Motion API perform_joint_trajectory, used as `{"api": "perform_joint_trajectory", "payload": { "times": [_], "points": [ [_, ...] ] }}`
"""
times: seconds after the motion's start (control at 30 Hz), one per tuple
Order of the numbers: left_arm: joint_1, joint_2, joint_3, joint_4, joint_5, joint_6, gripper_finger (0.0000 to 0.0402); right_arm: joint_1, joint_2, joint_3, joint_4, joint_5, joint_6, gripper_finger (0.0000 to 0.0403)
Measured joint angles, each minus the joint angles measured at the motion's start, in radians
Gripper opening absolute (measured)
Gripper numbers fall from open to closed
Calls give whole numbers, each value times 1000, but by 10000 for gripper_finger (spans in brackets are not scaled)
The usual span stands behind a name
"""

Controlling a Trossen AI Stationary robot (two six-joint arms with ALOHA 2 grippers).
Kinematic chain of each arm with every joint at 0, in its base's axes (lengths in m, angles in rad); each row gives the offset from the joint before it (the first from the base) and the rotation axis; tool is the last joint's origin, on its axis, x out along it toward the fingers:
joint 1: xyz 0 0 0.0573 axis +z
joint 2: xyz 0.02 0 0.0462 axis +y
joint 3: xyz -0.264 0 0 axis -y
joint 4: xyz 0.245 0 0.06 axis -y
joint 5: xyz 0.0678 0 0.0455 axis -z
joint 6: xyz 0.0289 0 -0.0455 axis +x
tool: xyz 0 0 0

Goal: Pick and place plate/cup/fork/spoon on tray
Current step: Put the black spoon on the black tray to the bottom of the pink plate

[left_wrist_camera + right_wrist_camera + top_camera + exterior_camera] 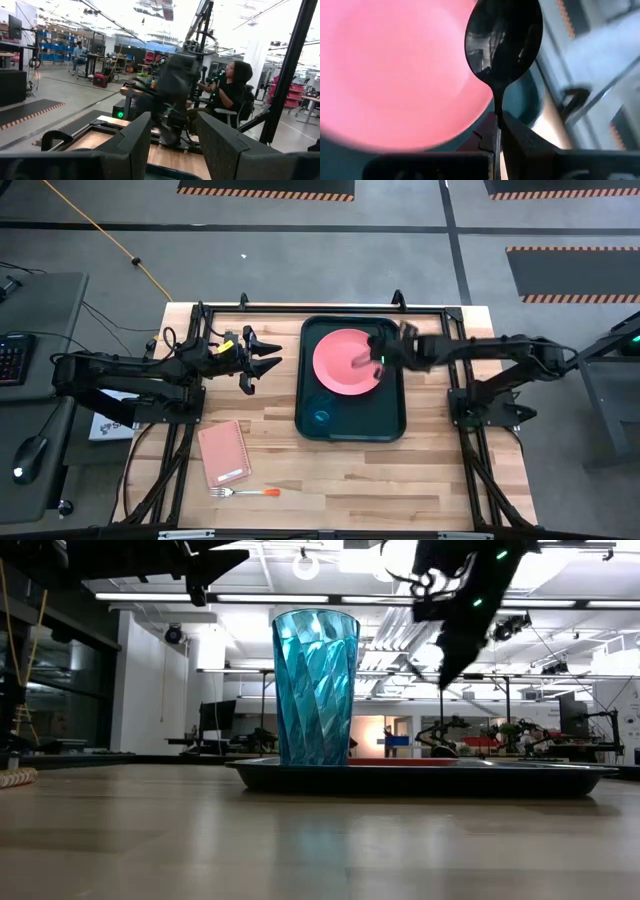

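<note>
Looking through the right wrist, we see the right gripper (497,131) pinching the spoon (503,45) over the plate (395,70); overhead, the left gripper (262,360) waits, jaws spread.

Spoon (502,47) handle hidden between right fingers (520,137), plate (395,75) blurred and cut by wrist picture's edges, plate nearly edge-on behind tray (420,775) rim at worktop level, fork (243,492) tines too small to resolve.
</note>
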Motion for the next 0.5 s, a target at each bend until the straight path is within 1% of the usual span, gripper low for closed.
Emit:
{"api": "perform_joint_trajectory", "payload": {
  "times": [0.1,0.2,0.37,0.5],
  "points": [
    [0,0,0,-6,0,0,149,-110,23,0,176,-49,-225,0],
    [0,0,0,-6,0,0,149,-202,69,12,318,-109,-349,0],
    [0,0,0,-6,0,0,149,-304,199,95,416,-185,-417,0],
    [0,0,0,-6,0,0,149,-342,332,175,425,-193,-466,0]
  ]
}}
